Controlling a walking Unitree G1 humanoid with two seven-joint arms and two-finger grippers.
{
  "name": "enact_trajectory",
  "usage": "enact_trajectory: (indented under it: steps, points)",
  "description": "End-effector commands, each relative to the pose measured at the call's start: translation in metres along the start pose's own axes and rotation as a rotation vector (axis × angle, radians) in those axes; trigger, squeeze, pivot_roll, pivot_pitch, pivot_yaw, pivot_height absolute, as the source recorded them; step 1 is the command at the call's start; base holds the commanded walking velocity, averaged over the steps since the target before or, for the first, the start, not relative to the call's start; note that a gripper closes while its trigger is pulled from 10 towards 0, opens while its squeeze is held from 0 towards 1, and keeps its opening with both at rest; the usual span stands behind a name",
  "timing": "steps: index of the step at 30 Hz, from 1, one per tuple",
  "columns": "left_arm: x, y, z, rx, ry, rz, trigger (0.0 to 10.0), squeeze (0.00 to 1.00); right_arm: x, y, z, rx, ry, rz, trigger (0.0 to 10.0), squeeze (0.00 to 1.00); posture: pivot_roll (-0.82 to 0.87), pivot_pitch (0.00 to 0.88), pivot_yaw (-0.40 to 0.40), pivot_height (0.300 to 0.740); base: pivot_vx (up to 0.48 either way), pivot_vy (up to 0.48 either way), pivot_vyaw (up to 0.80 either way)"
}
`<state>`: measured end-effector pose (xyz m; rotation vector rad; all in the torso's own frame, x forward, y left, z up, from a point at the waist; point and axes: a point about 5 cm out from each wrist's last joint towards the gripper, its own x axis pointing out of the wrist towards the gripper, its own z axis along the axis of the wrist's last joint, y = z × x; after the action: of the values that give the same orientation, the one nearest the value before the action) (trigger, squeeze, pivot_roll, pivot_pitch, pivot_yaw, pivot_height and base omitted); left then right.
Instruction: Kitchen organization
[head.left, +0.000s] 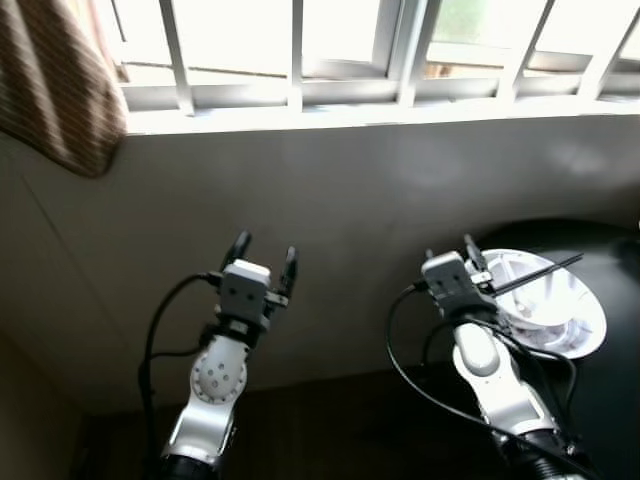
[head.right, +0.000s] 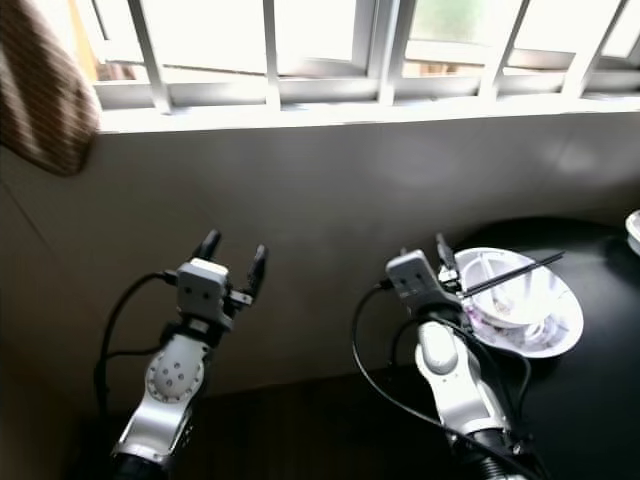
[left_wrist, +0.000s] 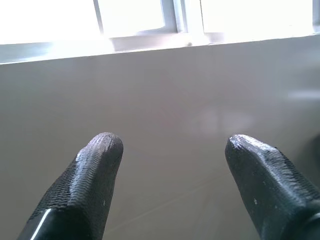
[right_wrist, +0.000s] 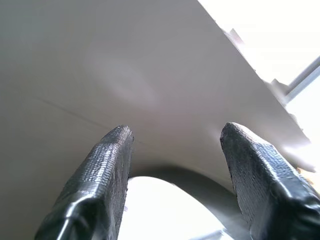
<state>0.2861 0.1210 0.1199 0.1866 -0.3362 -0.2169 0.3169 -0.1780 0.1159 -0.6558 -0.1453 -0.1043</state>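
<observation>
A white bowl (head.right: 520, 300) sits on the black table (head.right: 600, 400) at the robot's right, a smaller bowl and a dark chopstick (head.right: 520, 272) resting inside it. A grey wall (head.left: 330, 190) rises ahead beneath the barred window (head.left: 300, 50). The right gripper (head.left: 450, 262) hovers just beside the bowl, fingers spread, empty. The left gripper (head.left: 263, 258) is raised toward the wall, also released.

No legible text, labels or nos. anywhere

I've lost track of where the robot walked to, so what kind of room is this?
Probably a dining or kitchen corner of a home: a white bowl with chopsticks across it sits on a dark table, against a plain wall below a barred window with a striped curtain.
</observation>
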Motion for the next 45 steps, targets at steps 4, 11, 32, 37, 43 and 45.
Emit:
enact_trajectory:
  steps: [4,11,32,37,43,45]
  points:
    - [-0.003,0.004,-0.006,0.019,0.036,0.003,10.0,0.0,-0.005,0.02,-0.003,-0.081,-0.002,0.14,10.0,0.0,0.05,0.0,-0.022,0.74,0.0,0.0,0.0]
    - [-0.002,0.003,-0.008,0.021,0.045,0.002,10.0,0.0,-0.009,0.035,0.01,-0.112,-0.127,0.29,10.0,0.0,0.05,0.0,-0.023,0.74,0.0,0.0,0.0]
    - [-0.001,0.004,-0.013,0.023,0.063,0.006,10.0,0.0,-0.009,0.035,-0.032,-0.365,0.031,0.363,10.0,0.0,0.05,0.0,-0.027,0.74,0.0,0.0,0.0]
    - [0.0,0.004,-0.013,0.027,0.063,0.005,10.0,0.0,-0.004,0.028,-0.037,-0.409,0.029,0.351,10.0,0.0,0.05,0.0,-0.025,0.74,0.0,0.0,0.0]
    - [-0.001,0.003,-0.015,0.026,0.07,0.003,10.0,0.0,0.004,0.019,-0.044,-0.444,0.043,0.347,10.0,0.0,0.06,0.0,-0.027,0.74,0.0,0.0,0.0]
    - [-0.001,0.004,-0.015,0.026,0.071,0.004,10.0,0.0,0.007,0.017,-0.044,-0.424,0.052,0.339,10.0,0.0,0.06,0.0,-0.028,0.74,0.0,0.0,0.0]
